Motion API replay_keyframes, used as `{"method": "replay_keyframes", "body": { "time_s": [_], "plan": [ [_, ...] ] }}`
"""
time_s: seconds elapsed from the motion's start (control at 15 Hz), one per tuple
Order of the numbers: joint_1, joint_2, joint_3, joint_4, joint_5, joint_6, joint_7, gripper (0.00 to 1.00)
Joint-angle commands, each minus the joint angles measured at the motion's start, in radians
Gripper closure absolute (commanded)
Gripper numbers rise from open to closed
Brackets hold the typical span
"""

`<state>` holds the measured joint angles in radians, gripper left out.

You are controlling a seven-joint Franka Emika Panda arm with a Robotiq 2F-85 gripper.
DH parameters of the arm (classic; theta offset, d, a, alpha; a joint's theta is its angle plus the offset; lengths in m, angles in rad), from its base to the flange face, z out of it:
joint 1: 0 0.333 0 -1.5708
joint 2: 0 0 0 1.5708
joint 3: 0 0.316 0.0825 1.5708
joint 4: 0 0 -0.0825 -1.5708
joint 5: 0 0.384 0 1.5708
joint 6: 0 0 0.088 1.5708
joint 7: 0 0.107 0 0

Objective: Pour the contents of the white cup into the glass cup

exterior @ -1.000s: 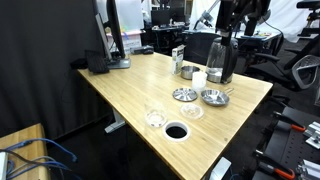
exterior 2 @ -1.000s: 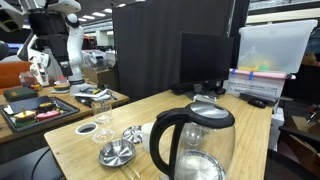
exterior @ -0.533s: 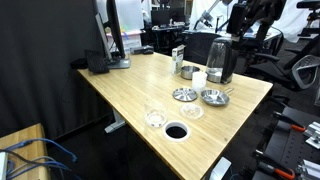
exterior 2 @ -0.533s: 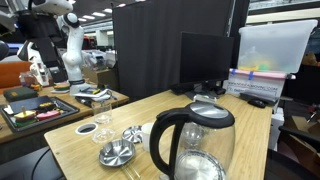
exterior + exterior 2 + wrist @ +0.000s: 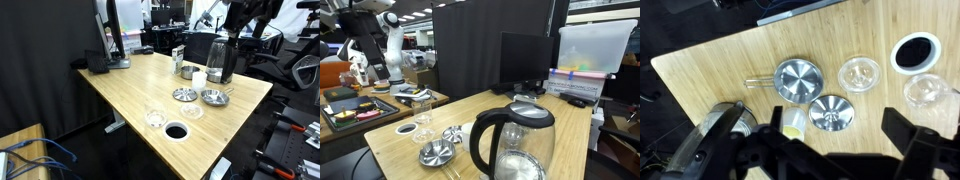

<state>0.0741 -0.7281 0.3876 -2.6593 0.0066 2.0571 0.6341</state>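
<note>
The white cup [image 5: 199, 78] stands by the black pitcher [image 5: 220, 58]. In the wrist view the white cup [image 5: 793, 121] shows a yellowish inside. The glass cup [image 5: 155, 118] stands near the table's front edge beside a round hole [image 5: 176, 131] [image 5: 407, 128]. It also shows in the wrist view [image 5: 927, 90] and in an exterior view. My gripper [image 5: 840, 150] is open and empty, high above the table. The white cup lies below it, near one finger. In an exterior view the gripper [image 5: 241, 14] hangs above the pitcher.
A silver pan, a flat metal lid and a flat clear dish [image 5: 859, 74] lie between the white cup and the glass cup. A small metal cup [image 5: 187, 70] stands behind the white cup. A glass kettle [image 5: 515, 145] fills the foreground. A monitor [image 5: 115, 35] stands at the far end.
My gripper has moved a little sideways above the pitcher over the last second. The things on the table have not moved.
</note>
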Motion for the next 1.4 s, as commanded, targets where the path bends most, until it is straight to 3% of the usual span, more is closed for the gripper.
{"method": "replay_keyframes", "body": {
  "time_s": [0.0,0.27,0.4,0.47,0.93,1.33],
  "plan": [
    [0.015,-0.031,0.006,-0.054,-0.024,0.155,0.01,0.0],
    [-0.025,0.019,0.057,-0.154,-0.063,0.259,0.092,0.0],
    [-0.056,0.113,0.086,-0.148,-0.1,0.275,0.159,0.0],
    [-0.005,0.051,0.042,-0.153,-0.086,0.228,0.124,0.0],
    [-0.001,0.065,0.038,-0.14,-0.093,0.225,0.136,0.0],
    [-0.141,0.207,0.049,-0.138,-0.18,0.428,0.288,0.0]
  ]
}}
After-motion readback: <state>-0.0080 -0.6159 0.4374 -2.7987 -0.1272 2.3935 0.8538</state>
